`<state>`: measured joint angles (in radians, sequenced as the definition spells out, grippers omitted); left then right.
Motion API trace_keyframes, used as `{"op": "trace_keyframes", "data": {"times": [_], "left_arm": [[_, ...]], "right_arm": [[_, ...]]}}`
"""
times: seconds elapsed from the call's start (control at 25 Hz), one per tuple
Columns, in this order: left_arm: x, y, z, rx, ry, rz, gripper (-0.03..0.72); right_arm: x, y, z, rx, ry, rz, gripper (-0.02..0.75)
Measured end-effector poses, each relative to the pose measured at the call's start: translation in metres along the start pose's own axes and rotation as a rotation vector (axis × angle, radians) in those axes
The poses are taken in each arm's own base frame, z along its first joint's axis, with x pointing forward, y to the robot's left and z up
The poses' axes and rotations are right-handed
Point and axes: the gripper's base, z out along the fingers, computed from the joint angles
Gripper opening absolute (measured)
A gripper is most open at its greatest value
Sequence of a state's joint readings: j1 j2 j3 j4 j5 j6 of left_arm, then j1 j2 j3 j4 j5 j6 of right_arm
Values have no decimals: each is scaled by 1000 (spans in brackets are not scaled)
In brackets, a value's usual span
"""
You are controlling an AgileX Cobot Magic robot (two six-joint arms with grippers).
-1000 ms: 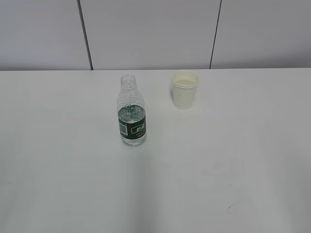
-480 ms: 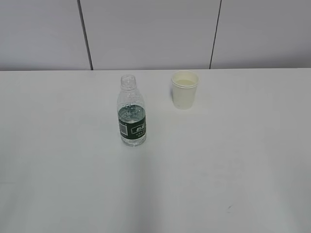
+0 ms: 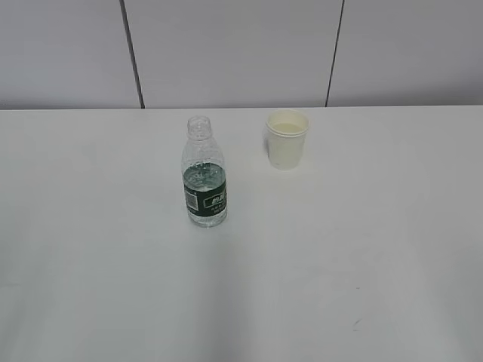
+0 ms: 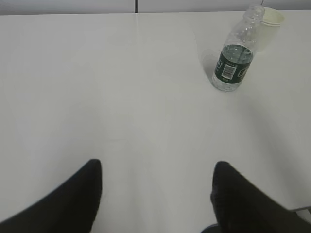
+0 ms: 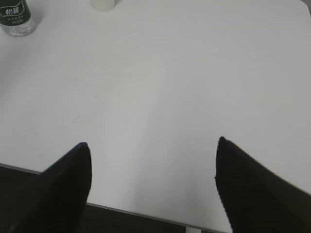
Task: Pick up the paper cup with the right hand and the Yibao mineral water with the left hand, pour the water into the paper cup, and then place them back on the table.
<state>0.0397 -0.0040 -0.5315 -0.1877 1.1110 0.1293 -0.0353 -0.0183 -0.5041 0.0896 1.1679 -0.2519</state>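
The uncapped bottle [image 3: 204, 175] stands upright near the middle of the white desk [image 3: 317, 271], with the cup [image 3: 287, 139] upright behind it to the right, apart from it; neither has shifted over the last second. No arm shows in the exterior view. In the wrist views the left fingers [image 4: 156, 194] and right fingers [image 5: 153, 179] are spread wide and empty, well short of both, so nothing has been picked up and the task has likely barely begun.

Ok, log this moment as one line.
phase: pre-grasp | bottle: upright, uncapped, untouched | cup: upright, right of bottle | left gripper: open, empty | right gripper: open, empty
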Motion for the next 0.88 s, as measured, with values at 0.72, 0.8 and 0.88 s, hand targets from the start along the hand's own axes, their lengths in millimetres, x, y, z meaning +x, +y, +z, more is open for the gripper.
{"op": "trace_keyframes", "data": {"times": [0.72,0.8,0.88], "left_arm": [[0,1,0,-6,1,3,439],[0,1,0,-6,1,3,439],[0,1,0,-6,1,3,439]], "right_arm": [[0,0,0,-3,-2,5,587],[0,0,0,-3,-2,5,587],[0,0,0,-3,-2,7,587]]}}
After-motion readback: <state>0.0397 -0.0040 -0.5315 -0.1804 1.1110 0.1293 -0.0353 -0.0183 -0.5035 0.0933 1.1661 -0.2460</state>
